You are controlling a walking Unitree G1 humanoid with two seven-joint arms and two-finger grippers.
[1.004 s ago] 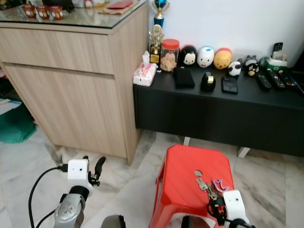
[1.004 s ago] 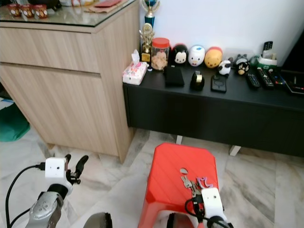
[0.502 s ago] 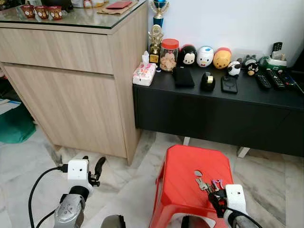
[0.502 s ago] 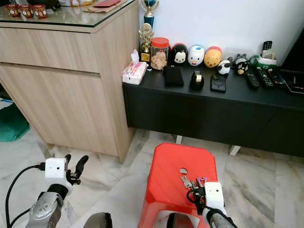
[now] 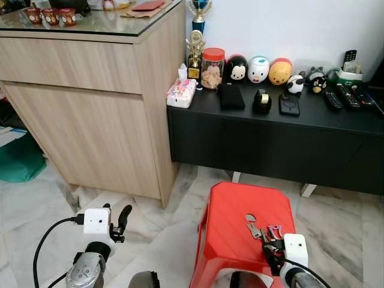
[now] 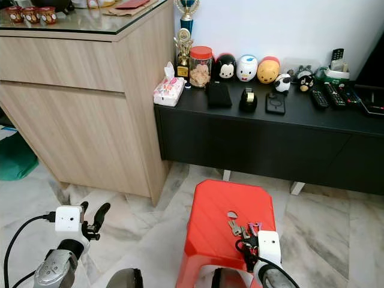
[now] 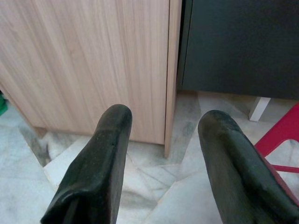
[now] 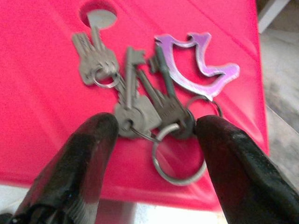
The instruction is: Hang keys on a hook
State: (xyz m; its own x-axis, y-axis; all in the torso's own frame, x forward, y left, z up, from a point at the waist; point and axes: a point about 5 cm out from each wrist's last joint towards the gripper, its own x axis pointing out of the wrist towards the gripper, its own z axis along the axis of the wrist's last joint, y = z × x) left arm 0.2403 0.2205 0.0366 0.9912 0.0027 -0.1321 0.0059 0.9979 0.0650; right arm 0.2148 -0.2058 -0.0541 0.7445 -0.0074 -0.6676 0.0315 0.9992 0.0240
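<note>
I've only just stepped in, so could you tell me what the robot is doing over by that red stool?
The robot is going for a bunch of keys lying on the red stool. Its right claw is open just over them, one finger on each side of the bunch, nothing gripped yet. The left claw hangs open and idle near the wooden cabinet. The keys lie flat beside a purple clip.

Even, soft indoor light fills the room, with head views sharp and evenly exposed. Glare washes across the glass countertop [image 5: 114, 23]. The black console [image 5: 282, 129] reads dark, its front nearly featureless. In the right wrist view, the keys [image 8: 140, 105] are slightly soft and the near fingertips [image 8: 88, 158] blur.
</note>
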